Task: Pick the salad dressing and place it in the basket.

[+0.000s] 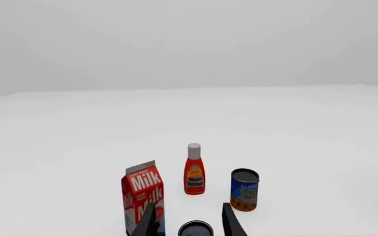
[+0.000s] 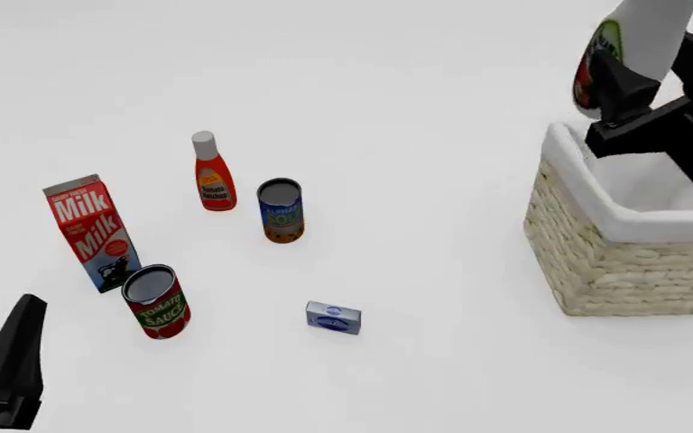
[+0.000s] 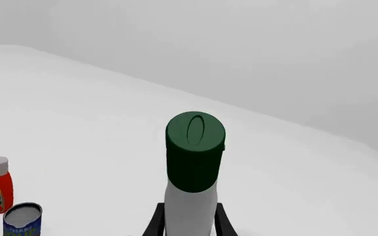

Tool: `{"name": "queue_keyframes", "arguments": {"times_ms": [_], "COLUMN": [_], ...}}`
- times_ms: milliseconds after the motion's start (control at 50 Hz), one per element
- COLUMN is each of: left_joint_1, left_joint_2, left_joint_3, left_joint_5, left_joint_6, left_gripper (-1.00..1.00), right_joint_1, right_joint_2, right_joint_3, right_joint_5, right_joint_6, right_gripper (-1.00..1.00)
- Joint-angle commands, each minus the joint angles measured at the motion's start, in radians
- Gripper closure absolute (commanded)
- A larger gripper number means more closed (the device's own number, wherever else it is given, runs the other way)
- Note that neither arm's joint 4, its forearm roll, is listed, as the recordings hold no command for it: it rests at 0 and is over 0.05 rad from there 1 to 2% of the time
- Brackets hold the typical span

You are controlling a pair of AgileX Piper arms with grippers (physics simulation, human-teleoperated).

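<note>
The salad dressing [image 2: 650, 32], a white bottle with a green-and-red label, is held tilted in my right gripper [image 2: 662, 74], above the far left rim of the basket [image 2: 623, 266]. In the right wrist view the gripper [image 3: 189, 223] is shut on the bottle's white body [image 3: 189, 206], and the dark green cap [image 3: 194, 150] points toward the camera. The wicker basket has a white liner and looks empty. My left gripper [image 2: 12, 361] is open and empty at the near left; in its wrist view [image 1: 189, 223] it is just behind a can.
A milk carton [image 2: 91, 230], a red ketchup bottle [image 2: 212, 176], a blue can [image 2: 281, 209], a tomato sauce can [image 2: 156, 299] and a small blue-white box [image 2: 333, 317] stand on the left half of the white table.
</note>
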Motion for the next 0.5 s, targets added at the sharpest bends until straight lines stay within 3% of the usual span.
{"name": "queue_keyframes", "arguments": {"times_ms": [20,140,500], "left_joint_1": [-0.006,-0.006,0.0], "left_joint_2": [-0.004,-0.004,-0.004], "left_joint_3": [0.0,0.0,0.0], "left_joint_5": [0.007,0.007,0.011], "left_joint_6": [0.006,0.01,0.008], "left_gripper": [-1.0,-1.0,-1.0], "right_joint_1": [-0.133,-0.196,-0.321], "right_joint_2": [0.038,0.054,0.165], "right_joint_3": [-0.032,-0.042,-0.07], "right_joint_5": [0.005,0.012,-0.003], "right_joint_6": [0.055,0.082,0.095], "right_gripper": [1.0,1.0,1.0]}}
